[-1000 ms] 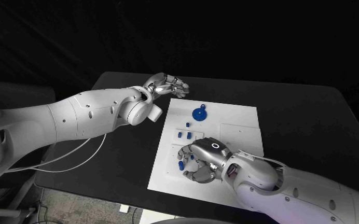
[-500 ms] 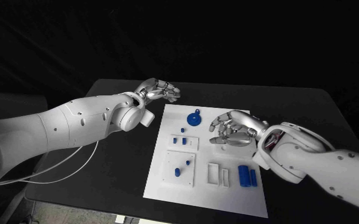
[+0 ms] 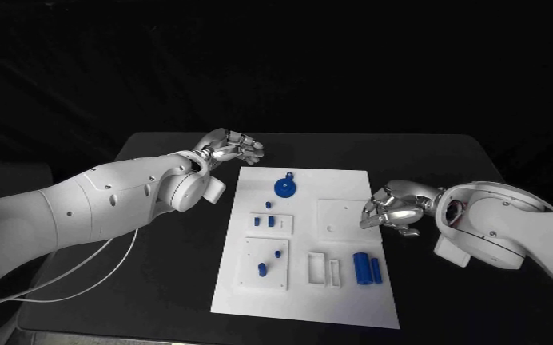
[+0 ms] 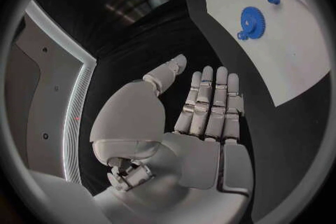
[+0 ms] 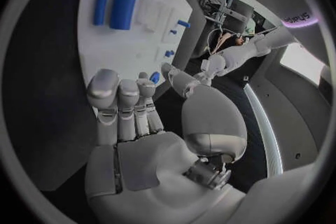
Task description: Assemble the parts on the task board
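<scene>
Cylinders (image 3: 367, 268), two blue ones, lie nearest on the task board (image 3: 346, 297), at seven o'clock from the right robot hand (image 3: 391, 209), which hovers empty, fingers loosely curled. Probably best to descend squarely over one before pinching. Farther off, the gear (image 3: 284, 187) sits at four o'clock from the empty, open-fingered left robot hand (image 3: 231, 147).
</scene>
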`<state>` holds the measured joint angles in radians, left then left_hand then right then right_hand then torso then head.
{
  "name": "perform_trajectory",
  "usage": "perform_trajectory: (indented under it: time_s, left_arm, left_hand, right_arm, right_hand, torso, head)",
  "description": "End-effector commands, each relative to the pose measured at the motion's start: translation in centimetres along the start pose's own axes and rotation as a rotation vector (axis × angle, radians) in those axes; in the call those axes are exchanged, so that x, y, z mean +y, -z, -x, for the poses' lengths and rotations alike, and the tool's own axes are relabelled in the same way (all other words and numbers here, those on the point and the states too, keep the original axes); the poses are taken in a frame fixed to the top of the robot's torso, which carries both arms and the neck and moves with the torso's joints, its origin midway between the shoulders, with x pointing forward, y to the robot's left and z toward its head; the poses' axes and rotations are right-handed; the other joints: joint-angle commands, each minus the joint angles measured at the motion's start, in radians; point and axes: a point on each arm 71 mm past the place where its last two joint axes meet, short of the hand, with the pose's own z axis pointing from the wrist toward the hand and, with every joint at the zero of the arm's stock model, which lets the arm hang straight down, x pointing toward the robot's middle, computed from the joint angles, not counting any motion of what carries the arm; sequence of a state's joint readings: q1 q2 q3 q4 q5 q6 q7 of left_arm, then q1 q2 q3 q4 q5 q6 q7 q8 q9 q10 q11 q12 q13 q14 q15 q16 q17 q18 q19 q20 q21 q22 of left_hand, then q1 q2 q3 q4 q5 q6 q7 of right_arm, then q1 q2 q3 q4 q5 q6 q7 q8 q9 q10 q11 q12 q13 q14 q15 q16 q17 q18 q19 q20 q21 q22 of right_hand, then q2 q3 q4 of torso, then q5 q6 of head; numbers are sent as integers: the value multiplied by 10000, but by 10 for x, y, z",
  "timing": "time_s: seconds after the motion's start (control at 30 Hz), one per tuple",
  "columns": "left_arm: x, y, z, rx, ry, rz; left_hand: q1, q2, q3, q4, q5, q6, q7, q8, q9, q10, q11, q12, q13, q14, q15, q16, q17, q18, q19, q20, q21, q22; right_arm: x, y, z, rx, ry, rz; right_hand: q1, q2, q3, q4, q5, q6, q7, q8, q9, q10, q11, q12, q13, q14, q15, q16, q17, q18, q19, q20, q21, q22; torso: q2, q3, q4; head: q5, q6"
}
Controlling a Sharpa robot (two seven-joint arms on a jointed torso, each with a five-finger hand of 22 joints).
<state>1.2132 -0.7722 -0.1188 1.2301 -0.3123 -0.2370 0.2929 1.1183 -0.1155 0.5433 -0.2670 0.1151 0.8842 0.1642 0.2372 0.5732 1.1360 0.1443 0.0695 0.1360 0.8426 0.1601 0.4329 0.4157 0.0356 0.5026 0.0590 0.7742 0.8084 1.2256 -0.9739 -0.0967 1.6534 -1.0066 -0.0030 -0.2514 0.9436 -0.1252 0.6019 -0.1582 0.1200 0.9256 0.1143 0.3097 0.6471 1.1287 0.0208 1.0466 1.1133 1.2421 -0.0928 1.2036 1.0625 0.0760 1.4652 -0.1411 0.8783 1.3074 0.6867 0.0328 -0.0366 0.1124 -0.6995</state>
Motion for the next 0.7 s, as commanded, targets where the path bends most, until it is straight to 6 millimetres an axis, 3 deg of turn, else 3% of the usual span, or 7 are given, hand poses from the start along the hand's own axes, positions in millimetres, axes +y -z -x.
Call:
perform_trajectory:
  time_s: [0.03,0.17,0.23,0.43,0.5,0.63,0.7]
  left_arm:
    - [0,0,-3,215,145,-176]
    - [5,1,-5,248,174,-100]
    - [6,2,-5,241,190,-62]
    - [14,4,-7,239,256,94]
    - [16,4,-7,248,254,141]
    - [16,5,-9,300,251,175]
    - [16,4,-11,341,256,173]
  left_hand:
    - [-92,20,-39,-21,-16,-76,12,57,-13,62,-11,57,-14,74,-22,-28,22,115,64,-3,-53,-14]
    - [-107,23,-49,-14,-19,-81,14,58,-17,68,-13,58,-17,91,-28,-24,33,117,78,-9,-52,-14]
    - [-114,23,-53,-11,-20,-82,13,59,-19,69,-14,58,-18,97,-31,-23,37,117,84,-11,-52,-13]
    - [-131,19,-65,-4,-25,-85,15,61,-22,71,-15,57,-21,104,-34,-24,44,117,92,-15,-53,-13]
    - [-142,16,-71,1,-29,-88,16,60,-24,71,-15,56,-23,106,-35,-26,47,116,94,-16,-54,-14]
    - [-167,6,-86,12,-40,-95,18,59,-30,69,-13,53,-28,106,-36,-32,54,114,98,-19,-58,-15]
    - [-174,0,-91,14,-45,-97,19,59,-31,68,-13,51,-29,105,-36,-35,56,113,99,-20,-60,-15]
  right_arm:
    - [-16,6,-8,1212,31,-1509]
    - [-28,12,-15,1686,-178,-2254]
    - [-32,14,-20,1816,-305,-2493]
    - [-33,16,-33,2280,-22,-3105]
    - [-32,13,-37,2451,87,-3212]
    - [-27,8,-43,2464,263,-3226]
    - [-26,6,-47,2542,311,-3252]
  right_hand:
    - [-216,-40,44,114,-42,147,-41,-33,68,-204,-228,219,141,254,-162,103,133,1858,145,75,90,195]
    - [-436,-47,60,242,-148,205,-75,-47,118,-153,-256,323,208,331,-191,154,237,1858,196,111,145,190]
    - [-606,33,110,370,-406,213,-79,-77,139,-141,-274,354,233,355,-201,171,304,1858,199,145,165,185]
    - [-970,-44,173,582,-605,282,-100,-115,193,-120,-282,401,277,417,-214,214,485,1858,215,187,223,187]
    - [-1324,-72,100,803,-698,290,-96,-141,210,-111,-279,427,301,492,-208,294,632,1858,229,213,266,197]
    - [-1577,-158,102,939,-712,283,-106,-167,250,-122,-289,480,357,527,-219,351,759,1858,230,178,332,211]
    - [-1672,-155,99,990,-712,280,-106,-178,267,-124,-289,502,381,544,-219,373,806,1858,229,175,360,214]
  torso:
    - [-99,12,-51]
    - [-179,14,-95]
    - [-216,10,-110]
    - [-334,-1,-171]
    - [-381,-4,-184]
    - [-465,-37,-232]
    - [-479,-42,-225]
  head:
    - [-140,-100]
    - [-211,-250]
    - [-248,-310]
    - [-347,-493]
    - [-361,-543]
    - [-365,-649]
    - [-382,-684]
